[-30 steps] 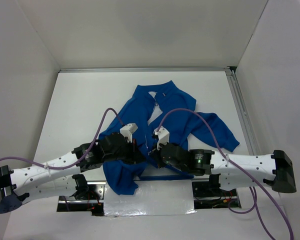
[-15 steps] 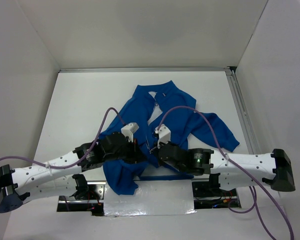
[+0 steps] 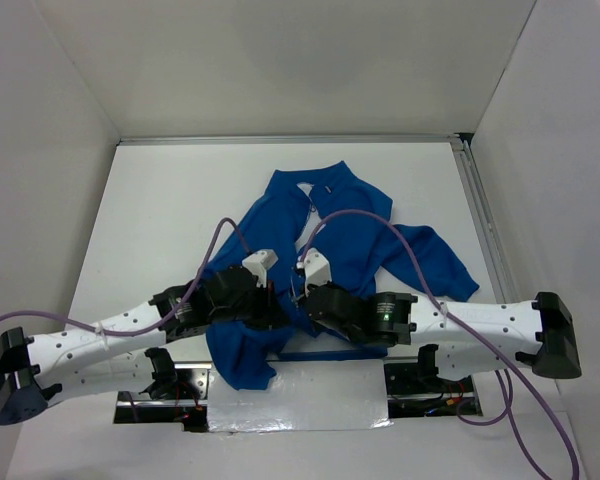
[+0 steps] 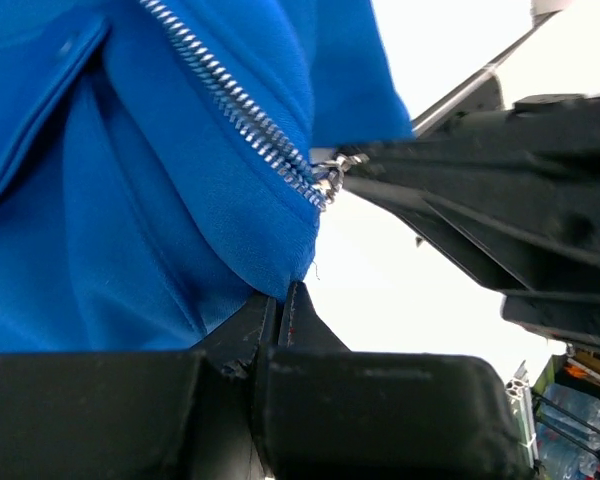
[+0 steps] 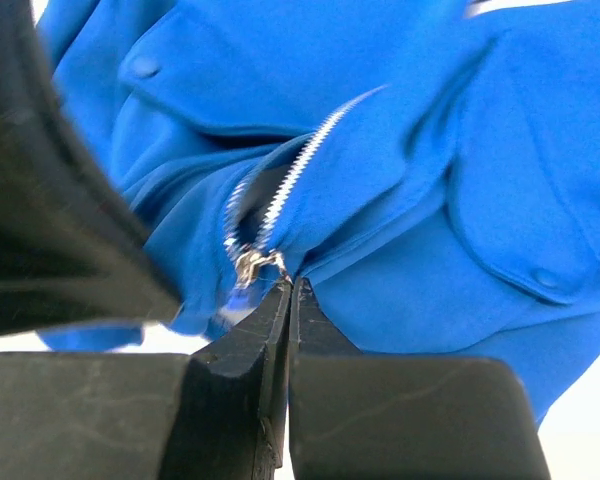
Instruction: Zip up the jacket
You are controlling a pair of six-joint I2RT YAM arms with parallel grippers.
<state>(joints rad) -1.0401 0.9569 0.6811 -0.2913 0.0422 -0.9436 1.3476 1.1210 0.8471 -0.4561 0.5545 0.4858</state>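
The jacket (image 3: 352, 228) is seen spread open and rumpled on the white table (image 3: 160, 210), toward its near side, with the collar (image 3: 320, 186) turned to the far side and the lower front edge gathered between the two grippers. The left gripper (image 4: 281, 296) is pinched shut on the blue fabric just below the foot of the zipper (image 4: 235, 105). The right gripper (image 5: 288, 288) is closed with its tips at the metal zipper pull (image 5: 250, 264), which appears to be nipped between them at the bottom of the teeth.
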